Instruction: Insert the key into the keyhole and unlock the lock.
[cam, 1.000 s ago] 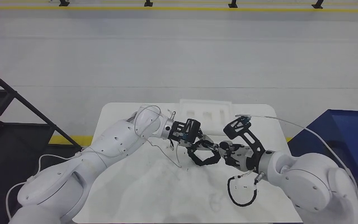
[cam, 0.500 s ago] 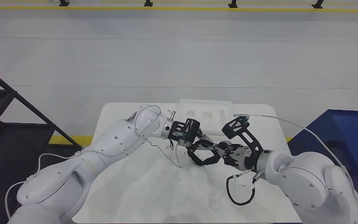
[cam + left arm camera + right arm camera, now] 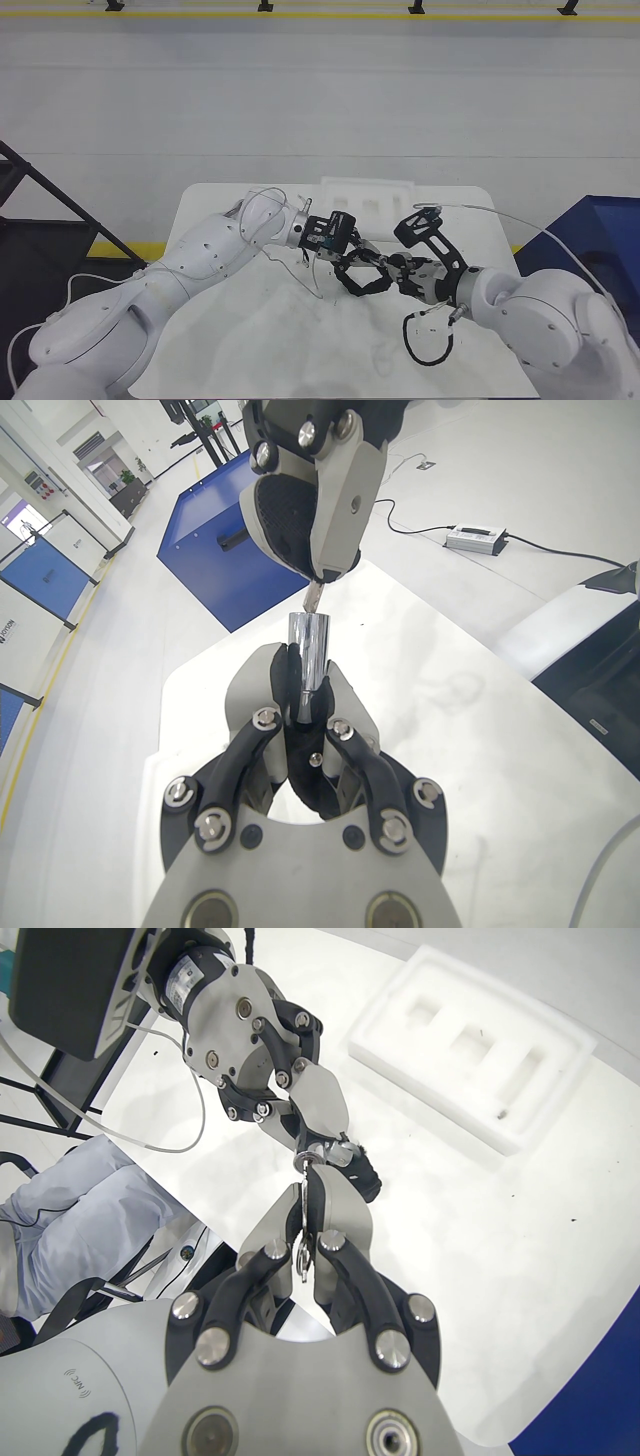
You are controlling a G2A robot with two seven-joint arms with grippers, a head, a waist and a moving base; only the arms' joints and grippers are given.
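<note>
Key (image 3: 304,1208) tip now sits at the lock (image 3: 308,647) mouth. Right gripper (image 3: 310,1180), clamped on the key, dipped slightly in the last second. Left gripper (image 3: 305,685) pinches the lock above mid table (image 3: 450,710). Likely not seated yet; push straight in.

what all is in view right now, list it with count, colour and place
lock: one, shiny silver cylinder, held above the table
key: one, silver, tip at the lock's end face
foam tray: one, white, three recesses, at the table's far edge
table: one, white, under both arms
cabinet: one, blue, on the floor beside the table
box with cables: one, grey, on the floor beyond the table
left gripper: one, grey and black, shut on the lock
right gripper: one, grey and black, shut on the key, facing the left gripper
</note>
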